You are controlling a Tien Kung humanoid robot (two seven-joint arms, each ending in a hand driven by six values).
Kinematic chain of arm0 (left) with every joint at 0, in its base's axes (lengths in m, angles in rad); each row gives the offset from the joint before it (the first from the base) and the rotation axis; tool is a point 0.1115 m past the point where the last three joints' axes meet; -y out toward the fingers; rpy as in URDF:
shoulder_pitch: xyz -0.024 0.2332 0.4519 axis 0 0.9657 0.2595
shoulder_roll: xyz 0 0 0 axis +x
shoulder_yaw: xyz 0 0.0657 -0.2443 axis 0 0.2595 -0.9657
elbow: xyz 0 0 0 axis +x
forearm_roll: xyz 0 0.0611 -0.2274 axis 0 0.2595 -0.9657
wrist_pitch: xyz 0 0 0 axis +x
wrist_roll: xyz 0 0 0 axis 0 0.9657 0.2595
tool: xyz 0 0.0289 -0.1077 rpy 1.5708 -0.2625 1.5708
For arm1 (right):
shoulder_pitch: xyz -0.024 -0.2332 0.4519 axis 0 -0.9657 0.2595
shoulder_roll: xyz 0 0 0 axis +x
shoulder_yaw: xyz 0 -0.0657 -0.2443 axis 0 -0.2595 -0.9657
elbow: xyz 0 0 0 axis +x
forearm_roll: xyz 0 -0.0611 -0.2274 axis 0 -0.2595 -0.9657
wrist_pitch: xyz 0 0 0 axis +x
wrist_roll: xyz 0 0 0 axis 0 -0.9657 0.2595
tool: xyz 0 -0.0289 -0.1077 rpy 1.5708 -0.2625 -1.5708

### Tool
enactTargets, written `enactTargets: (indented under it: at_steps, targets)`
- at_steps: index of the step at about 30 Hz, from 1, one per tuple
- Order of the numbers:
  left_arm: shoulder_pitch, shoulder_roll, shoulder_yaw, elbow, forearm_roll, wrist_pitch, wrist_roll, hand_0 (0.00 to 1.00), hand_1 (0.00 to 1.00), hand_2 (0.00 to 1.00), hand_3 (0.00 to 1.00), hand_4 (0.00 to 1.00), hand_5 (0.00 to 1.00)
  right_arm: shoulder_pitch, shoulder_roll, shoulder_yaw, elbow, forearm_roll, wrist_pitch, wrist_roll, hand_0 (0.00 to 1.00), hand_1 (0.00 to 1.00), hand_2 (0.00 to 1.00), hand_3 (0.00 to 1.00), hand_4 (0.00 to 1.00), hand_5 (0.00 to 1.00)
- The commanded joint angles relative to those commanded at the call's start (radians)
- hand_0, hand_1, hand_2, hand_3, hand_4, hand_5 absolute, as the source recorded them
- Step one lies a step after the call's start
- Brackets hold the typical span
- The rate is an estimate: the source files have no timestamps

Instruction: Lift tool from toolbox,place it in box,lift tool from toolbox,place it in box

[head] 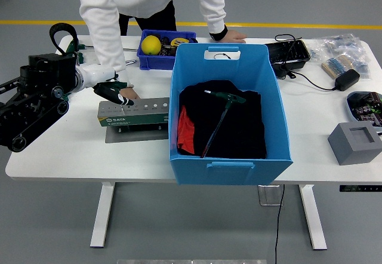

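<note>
The grey toolbox point(135, 112), a long tool stand with a green label, lies left of the big blue box point(230, 168). Inside the blue box a green-handled T-wrench point(229, 99) lies on black cloth. My left hand point(114, 91) hovers over the toolbox's left end, its dark fingers loosely extended with nothing visible in them. Just behind my fingers, a person's hand point(131, 94) rests at the toolbox's back edge. The person's other hand point(231, 36) leans on the table's far edge. My right arm does not show.
A small blue bin point(156, 61) with a yellow ball stands behind the toolbox. At the right are a black tray point(289, 52), a cable with adapter point(346, 79), bagged parts and a grey foam block point(356, 143).
</note>
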Motion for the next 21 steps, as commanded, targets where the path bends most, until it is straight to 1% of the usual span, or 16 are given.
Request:
enactTargets:
  at_steps: [3,4,7,9,10,15,16,21]
  targets:
    - [0.000,0.000,0.002,0.007,-0.017,0.012,-0.017,0.735,0.550,0.514,0.722,0.941,0.821,0.002,0.000,0.001,0.000,-0.003,0.000,-0.001,0.674,0.671,0.718,0.563,0.791,0.671]
    - [0.000,-0.001,0.002,0.011,-0.025,0.014,-0.019,0.728,0.503,0.460,0.692,0.940,0.825,0.002,0.000,0.001,0.000,-0.003,0.000,-0.001,0.674,0.671,0.718,0.563,0.791,0.671]
    - [-0.001,-0.003,0.003,0.019,-0.033,0.015,-0.021,0.728,0.503,0.460,0.692,0.940,0.825,0.004,-0.001,0.002,0.000,-0.004,0.000,-0.001,0.674,0.671,0.718,0.563,0.791,0.671]
    - [0.000,-0.005,0.004,0.030,-0.052,0.014,-0.024,0.728,0.503,0.460,0.692,0.940,0.825,0.005,-0.001,0.004,0.000,-0.005,0.000,-0.001,0.674,0.671,0.718,0.563,0.791,0.671]
    - [0.000,-0.005,0.004,0.034,-0.058,0.013,-0.025,0.716,0.486,0.445,0.676,0.936,0.834,0.005,-0.001,0.005,0.000,-0.006,0.000,0.000,0.674,0.671,0.718,0.563,0.791,0.671]
    - [0.000,-0.007,0.008,0.058,-0.089,0.005,-0.031,0.716,0.486,0.445,0.676,0.936,0.834,0.008,-0.002,0.008,0.000,-0.008,0.000,0.000,0.674,0.671,0.718,0.563,0.791,0.671]
    - [-0.001,-0.007,0.009,0.062,-0.093,0.004,-0.033,0.699,0.452,0.412,0.653,0.938,0.833,0.008,-0.002,0.008,0.000,-0.009,0.000,0.000,0.674,0.671,0.717,0.563,0.790,0.672]
    - [-0.002,-0.011,0.016,0.093,-0.138,0.011,-0.050,0.699,0.452,0.412,0.653,0.938,0.833,0.009,-0.002,0.009,0.000,-0.011,0.000,-0.001,0.674,0.671,0.717,0.563,0.790,0.672]
